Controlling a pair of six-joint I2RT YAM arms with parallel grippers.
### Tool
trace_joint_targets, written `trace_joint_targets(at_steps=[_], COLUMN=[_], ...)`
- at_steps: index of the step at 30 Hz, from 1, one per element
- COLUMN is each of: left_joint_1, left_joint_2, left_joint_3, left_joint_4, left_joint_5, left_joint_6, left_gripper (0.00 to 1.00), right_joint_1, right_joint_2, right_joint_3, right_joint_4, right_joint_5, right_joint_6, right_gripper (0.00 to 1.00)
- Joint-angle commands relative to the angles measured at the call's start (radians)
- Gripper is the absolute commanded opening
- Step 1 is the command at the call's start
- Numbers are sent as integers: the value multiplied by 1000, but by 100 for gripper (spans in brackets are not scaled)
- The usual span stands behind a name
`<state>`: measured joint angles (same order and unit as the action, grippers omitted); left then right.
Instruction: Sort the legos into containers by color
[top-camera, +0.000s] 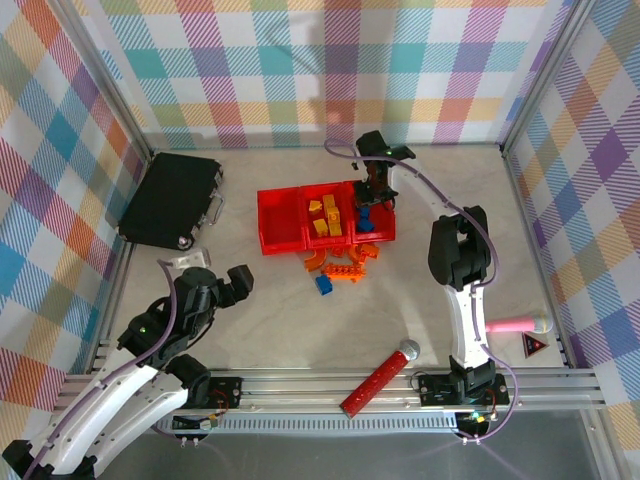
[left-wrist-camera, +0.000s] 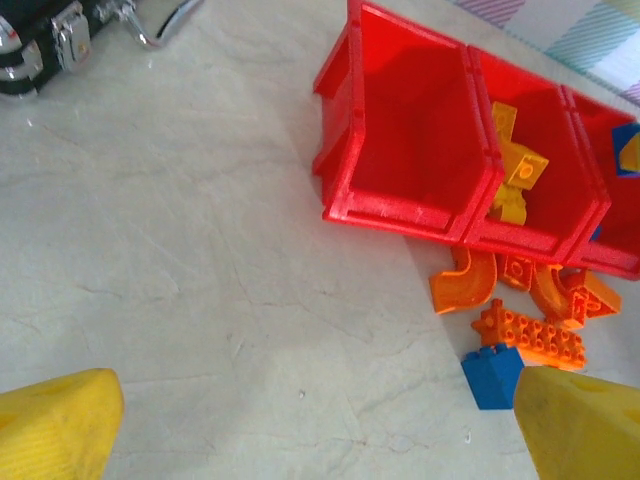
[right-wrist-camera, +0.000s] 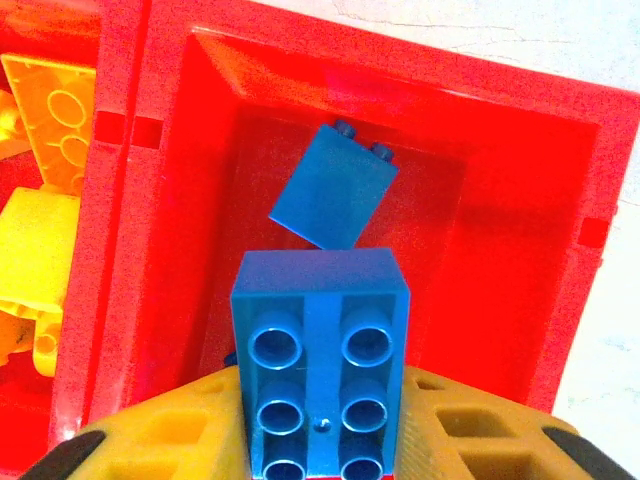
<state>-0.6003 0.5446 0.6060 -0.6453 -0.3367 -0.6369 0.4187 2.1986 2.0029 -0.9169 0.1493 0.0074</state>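
Three joined red bins (top-camera: 280, 222) sit mid-tabletop (top-camera: 300, 340), toward the far edge; the left gripper (top-camera: 212, 272) hangs open and empty by the left edge, while the right gripper (top-camera: 372, 190) clasps a blue brick (right-wrist-camera: 320, 350) over the rightmost bin. Released crooked, it could strike a second brick (right-wrist-camera: 335, 190) leaning inside and bounce out.

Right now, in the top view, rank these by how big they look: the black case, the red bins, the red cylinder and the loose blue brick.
1. Black case and red bins: too alike to rank.
2. Red cylinder.
3. Loose blue brick.
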Motion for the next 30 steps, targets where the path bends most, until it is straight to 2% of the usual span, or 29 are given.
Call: trace_joint_targets(at_steps=[1, 7, 15, 21, 30], left_joint_1=[1, 0, -7, -49, -164], left_joint_2=[8, 28, 55, 123, 387], left_joint_3=[-20, -35, -91, -100, -22], left_joint_4=[10, 32, 134, 193, 274], left_joint_5=[51, 93, 195, 201, 177], left_joint_6=[-22, -23, -62, -72, -45], left_gripper=[100, 100, 100, 100, 100], right_joint_1=[-6, -6, -5, -6, -6], right_joint_2=[7, -13, -90, -206, -439], right_joint_3=[27, 24, -34, -138, -391], right_joint_4=[-25, -35, -22, 19, 112], right_joint_5=[5, 8, 1, -42, -122], right_joint_6=[-14, -17, -8, 19, 79], right_gripper=[42, 49, 50, 50, 51])
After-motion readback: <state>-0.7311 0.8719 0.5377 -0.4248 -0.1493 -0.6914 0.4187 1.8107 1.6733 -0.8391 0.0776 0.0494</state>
